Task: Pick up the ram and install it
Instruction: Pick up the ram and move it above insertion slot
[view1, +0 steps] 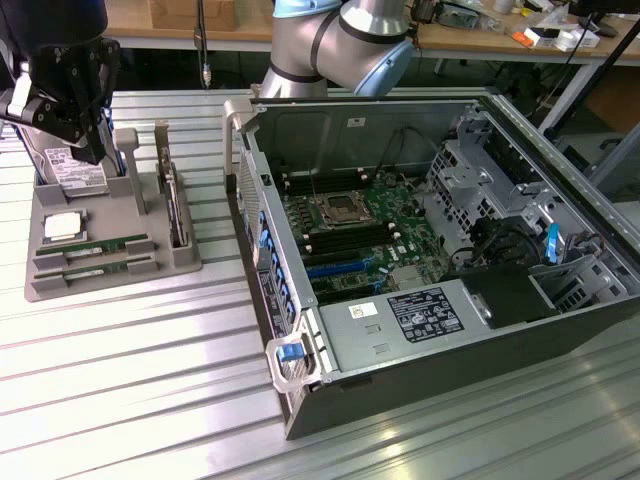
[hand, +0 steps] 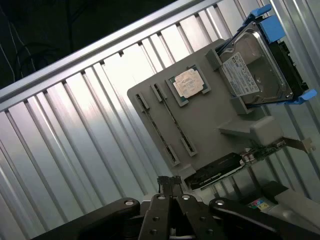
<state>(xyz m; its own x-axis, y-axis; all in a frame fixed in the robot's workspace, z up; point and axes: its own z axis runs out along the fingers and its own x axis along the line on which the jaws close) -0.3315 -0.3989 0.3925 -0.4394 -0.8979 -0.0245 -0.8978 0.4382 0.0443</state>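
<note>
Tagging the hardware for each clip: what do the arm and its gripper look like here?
The arm is built of rounded silver-grey tube segments with light-blue joint caps. The gripper is black, with angular linkage bars joined by shiny round pins and two slim fingers.

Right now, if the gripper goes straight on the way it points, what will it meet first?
Probably the edge of the grey tray, beside the black card, not the ram; depth is unclear, so perhaps the ribbed table next to it.

light: bright, from above | glare: white bands across ribbed metal table | wrist view: black beyond table edge
</note>
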